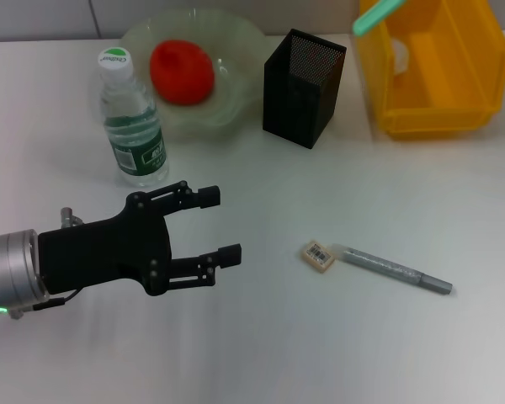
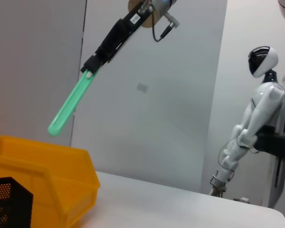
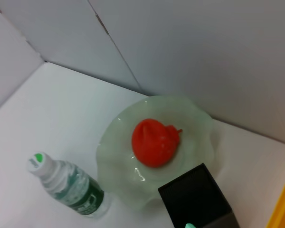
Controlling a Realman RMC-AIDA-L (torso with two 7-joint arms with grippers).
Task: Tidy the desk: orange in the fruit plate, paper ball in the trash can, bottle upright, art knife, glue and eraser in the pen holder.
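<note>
Head view shows the left gripper (image 1: 209, 225) hanging spread and empty over the tabletop (image 1: 261, 353), with the eraser (image 1: 318, 256) and the grey art knife (image 1: 393, 269) off to its right, the knife's long axis slanting across. High above the yellow bin (image 1: 438, 71), the right gripper (image 2: 92, 64) pinches a green glue stick (image 2: 69, 104). The left arm looks nearer the eraser.

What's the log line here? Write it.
left gripper open above desk | right gripper shut on green stick, raised | eraser, grey tool on desk
</note>
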